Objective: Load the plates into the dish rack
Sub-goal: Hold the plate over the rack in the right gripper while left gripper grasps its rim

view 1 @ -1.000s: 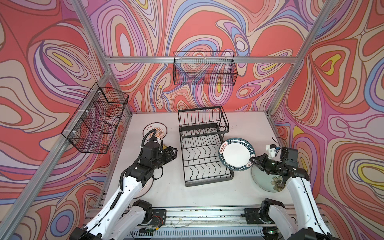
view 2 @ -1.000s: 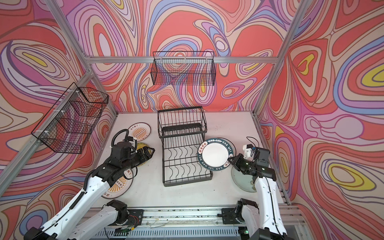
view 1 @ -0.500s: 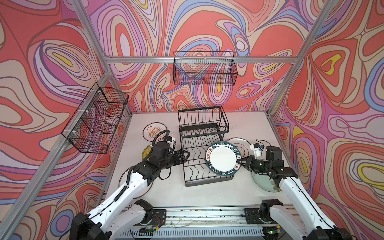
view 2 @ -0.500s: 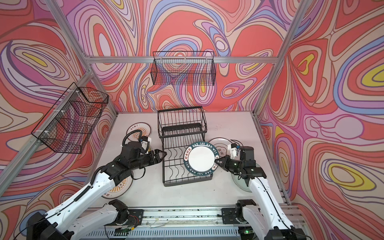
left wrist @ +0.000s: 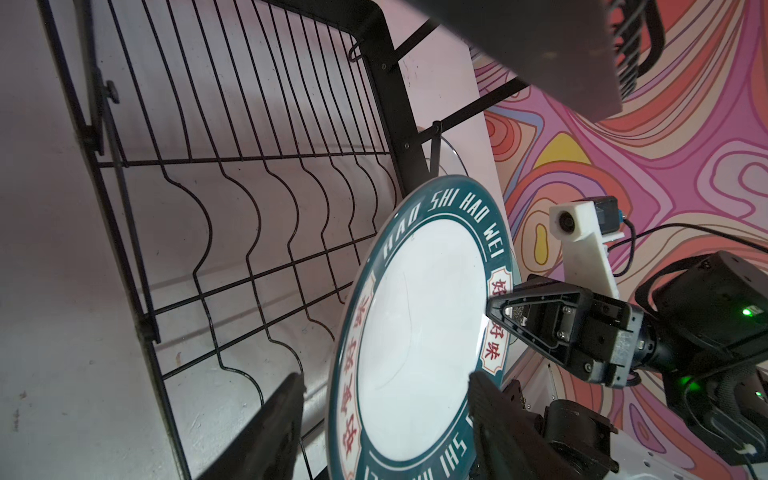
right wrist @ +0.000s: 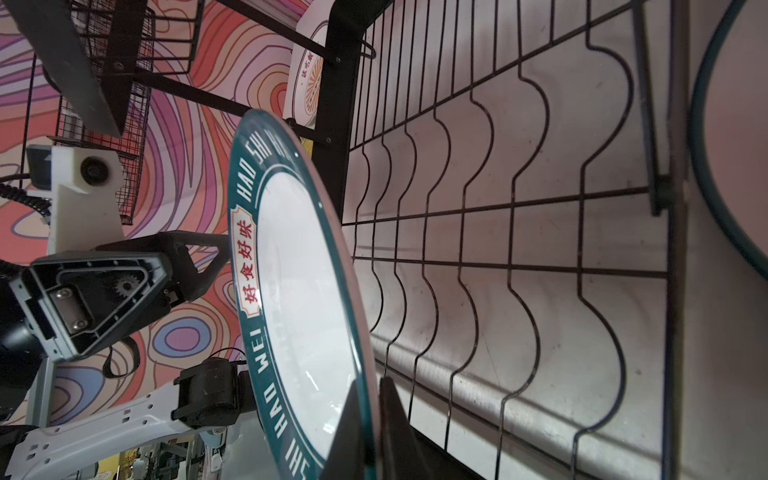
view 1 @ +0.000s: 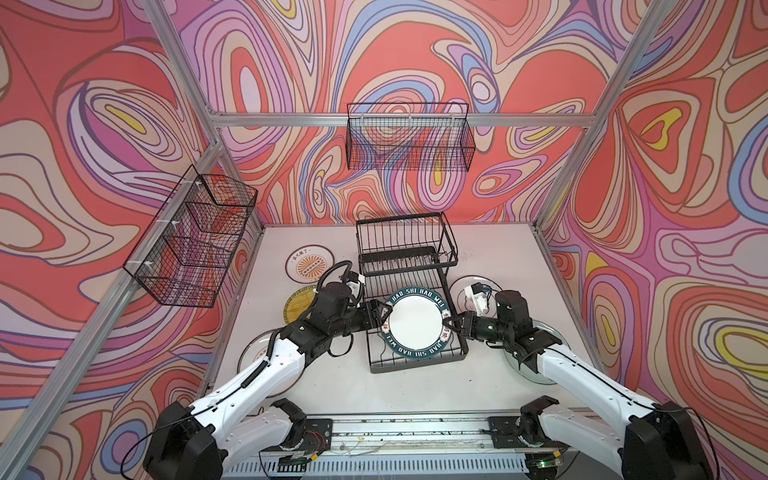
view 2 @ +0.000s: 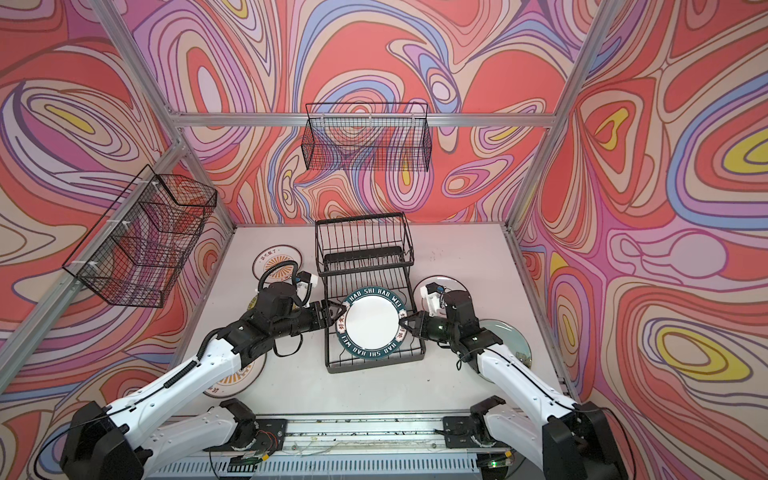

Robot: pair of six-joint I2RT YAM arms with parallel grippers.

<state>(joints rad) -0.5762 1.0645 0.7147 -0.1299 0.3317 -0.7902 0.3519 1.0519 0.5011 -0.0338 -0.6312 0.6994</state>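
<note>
A white plate with a dark lettered rim (view 1: 417, 323) (view 2: 371, 322) hangs over the low tray of the black dish rack (view 1: 405, 257) (view 2: 365, 253). My right gripper (view 1: 446, 326) (right wrist: 370, 386) is shut on its right rim. My left gripper (view 1: 386, 318) (left wrist: 386, 376) is open, one finger on each side of the plate's left rim, clear of it. Flat on the table lie a sunburst plate (view 1: 309, 266), a yellow woven plate (view 1: 297, 305), a second sunburst plate (view 1: 253, 353) under my left arm, a white plate (view 1: 461, 286) and a pale green plate (view 1: 519, 357).
Fine-mesh wire baskets hang on the back wall (view 1: 409, 137) and on the left wall (view 1: 195, 237). Aluminium frame posts stand at the table's corners. The rack's raised tier (view 2: 365, 237) stands just behind the held plate.
My right gripper has carried the lettered plate leftward from beside the rack to above its low tray. My left gripper has swung right to the plate's left rim, its jaws narrowing.
</note>
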